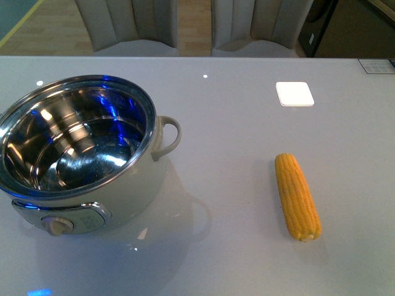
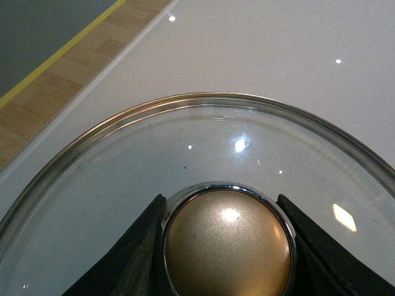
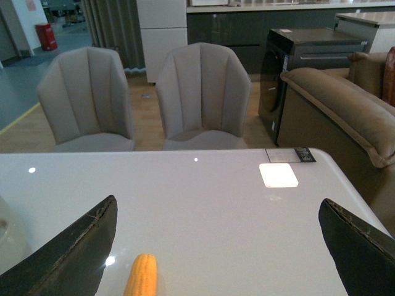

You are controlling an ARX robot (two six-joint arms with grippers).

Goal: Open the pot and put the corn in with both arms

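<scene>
The left jaws are clamping the gold knob (image 2: 227, 243) of the glass lid (image 2: 185, 132), one on each side, with the white counter (image 2: 265, 43) showing through and beyond the glass. The right jaws are spread wide, gripping nothing, high up and back from the corn (image 3: 141, 276). The corn is lying on the counter, well apart from the uncovered pot (image 1: 139, 185), with bare counter between them. A white square (image 1: 294, 94) of reflected light is showing beyond the corn, and two chairs (image 3: 202, 92) are standing behind the counter.
</scene>
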